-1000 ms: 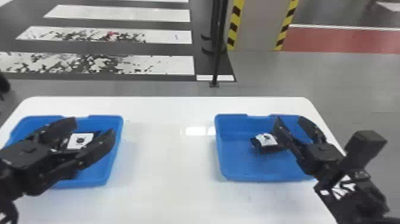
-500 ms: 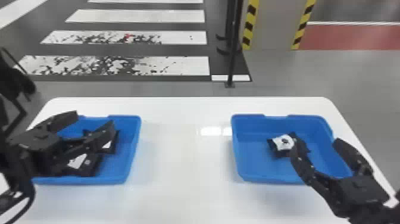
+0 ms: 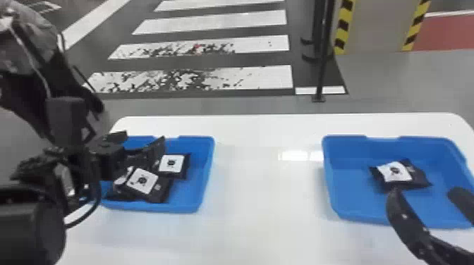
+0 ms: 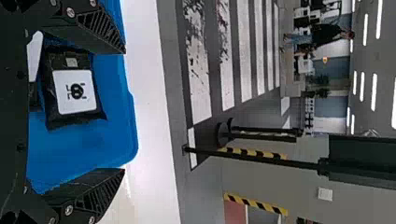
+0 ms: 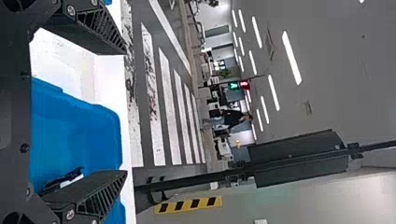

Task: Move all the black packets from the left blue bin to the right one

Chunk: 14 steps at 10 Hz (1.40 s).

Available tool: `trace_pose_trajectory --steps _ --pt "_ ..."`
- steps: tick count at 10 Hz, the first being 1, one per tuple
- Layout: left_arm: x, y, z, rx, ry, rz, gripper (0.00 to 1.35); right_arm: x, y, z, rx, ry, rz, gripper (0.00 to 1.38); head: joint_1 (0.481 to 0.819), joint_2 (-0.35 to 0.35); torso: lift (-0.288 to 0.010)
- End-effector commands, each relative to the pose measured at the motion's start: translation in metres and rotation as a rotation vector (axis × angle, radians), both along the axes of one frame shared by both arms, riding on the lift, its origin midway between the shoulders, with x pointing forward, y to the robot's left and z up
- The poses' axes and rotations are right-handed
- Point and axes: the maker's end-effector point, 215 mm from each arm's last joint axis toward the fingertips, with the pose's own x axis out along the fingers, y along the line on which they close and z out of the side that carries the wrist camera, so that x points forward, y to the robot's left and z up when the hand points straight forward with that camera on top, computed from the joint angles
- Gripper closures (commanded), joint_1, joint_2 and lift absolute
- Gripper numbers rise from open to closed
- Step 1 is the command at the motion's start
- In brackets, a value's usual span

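Packets (image 3: 142, 180) were bunched lower left in head view, so double grab was risked, jaws spread on left gripper (image 4: 124, 110) and right gripper (image 5: 126, 112).

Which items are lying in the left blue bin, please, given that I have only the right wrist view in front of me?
Observer: At least two black packets with white labels lie in the left blue bin.
Operator: Thank you. Could you tell me how the left gripper stands?
Observer: The left gripper is open, its two fingers well apart over that bin.
Operator: And which way does the packet in the right blue bin face, please? A finger partly hides it from me.
Observer: In the head view, that packet lies in the right blue bin with its white label facing up.
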Motion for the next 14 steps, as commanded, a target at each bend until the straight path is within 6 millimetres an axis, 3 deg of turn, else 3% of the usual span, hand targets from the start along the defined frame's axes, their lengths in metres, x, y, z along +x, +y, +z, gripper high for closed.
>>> trace_pose_trajectory --steps 1,3,5,8,10,14 --pt "0.000 0.026 -0.017 0.012 0.080 0.073 0.15 -0.003 0.005 -0.002 0.015 0.007 0.008 0.12 0.695 0.216 -0.154" --pt "-0.013 0.054 -0.034 0.055 0.173 0.171 0.15 -0.003 0.005 -0.002 0.025 0.010 0.008 0.12 0.695 0.260 -0.154" --pt "-0.017 0.065 -0.063 0.046 0.259 0.203 0.15 -0.003 0.005 -0.003 0.029 0.012 0.007 0.12 0.695 0.303 -0.154" --pt "-0.014 0.071 -0.103 0.034 0.370 0.223 0.14 -0.004 0.006 -0.010 0.041 0.029 0.010 0.12 0.695 0.320 -0.154" --pt "-0.012 0.078 -0.113 0.045 0.401 0.245 0.14 -0.004 0.006 -0.011 0.047 0.034 0.010 0.12 0.695 0.325 -0.154" --pt "0.014 0.066 -0.147 0.026 0.476 0.210 0.15 -0.003 0.006 -0.014 0.051 0.039 0.011 0.12 0.695 0.322 -0.154"
